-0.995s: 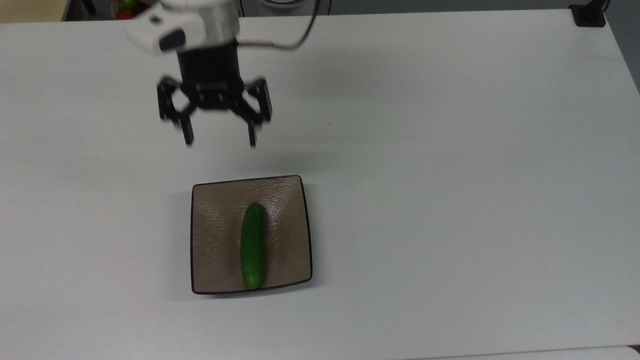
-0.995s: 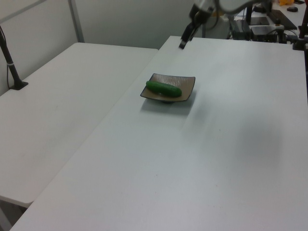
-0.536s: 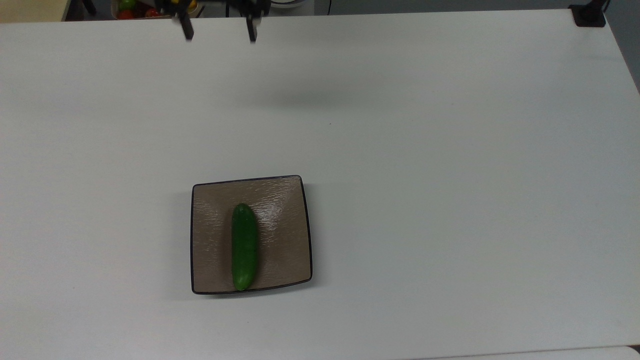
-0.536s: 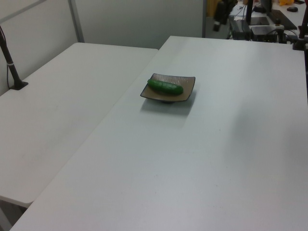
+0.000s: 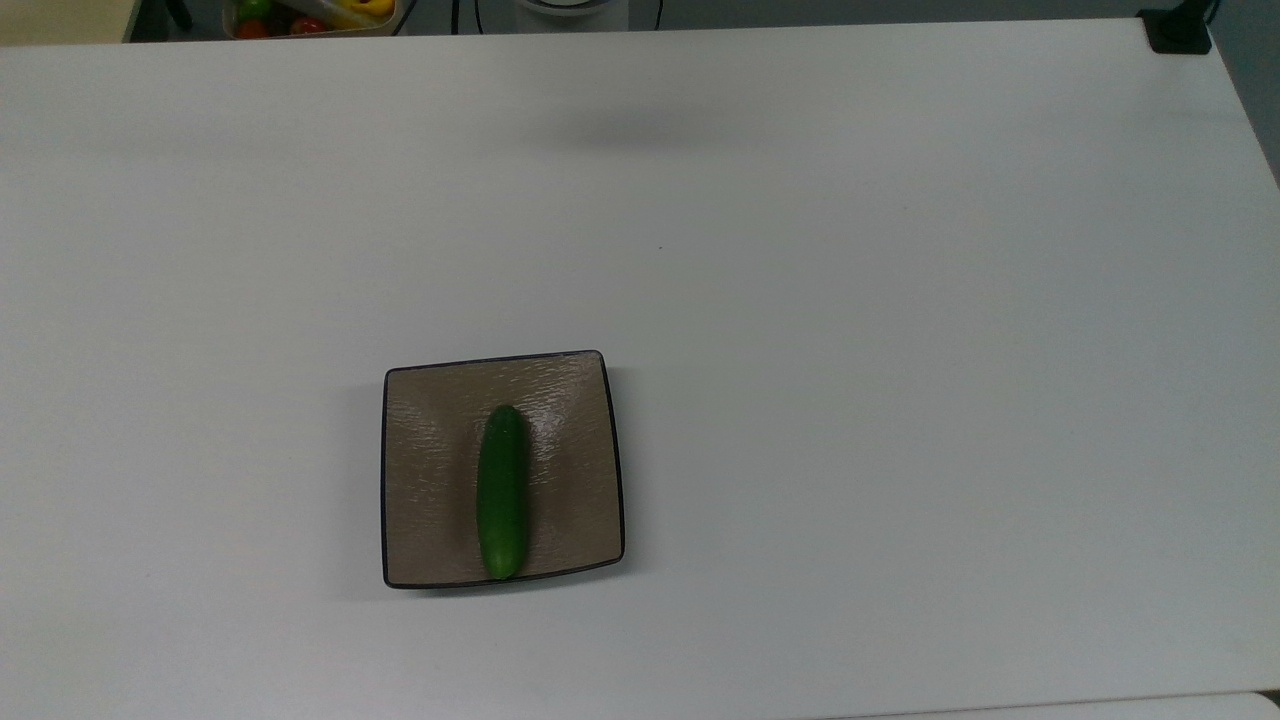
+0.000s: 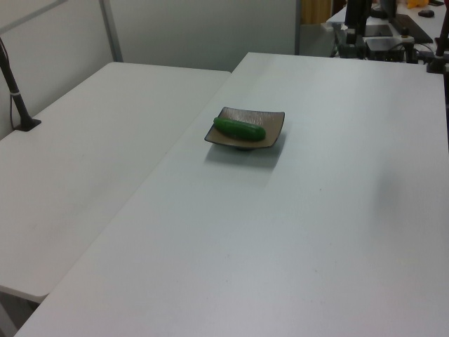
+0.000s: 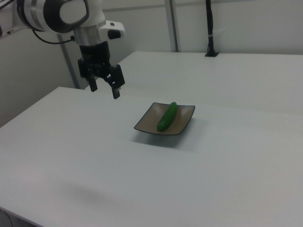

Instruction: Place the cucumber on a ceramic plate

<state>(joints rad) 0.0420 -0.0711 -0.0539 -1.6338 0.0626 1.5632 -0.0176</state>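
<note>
Cucumber [image 5: 502, 492] lies lengthwise on the plate [image 5: 430, 430], lower left of centre in the top view; one end reaches the plate's lower rim. In the left view it sits across the plate [image 6: 270, 125] as a dark green bar [image 6: 240, 128], mid-upper frame. In the right view cucumber [image 7: 167, 116] rests on the plate [image 7: 147, 124] at centre frame.

Change: a second ago the gripper hung just above the plate in the top view, half a second ago it was at the top edge, now it is gone from that frame. Cucumber rolled slightly left on the plate, then back toward centre. In the right view the gripper [image 7: 105, 90] hovers upper left, well apart from the plate, above the counter [image 7: 71, 156], fingers [image 7: 116, 92] apart and empty.

Judgement: release is done and the arm is retreating; task looks complete. Cucumber may still be settling, but it seems safe inside the rim.

Basket of produce [image 5: 300, 14] sits beyond the counter's far edge, upper left in the top view.
</note>
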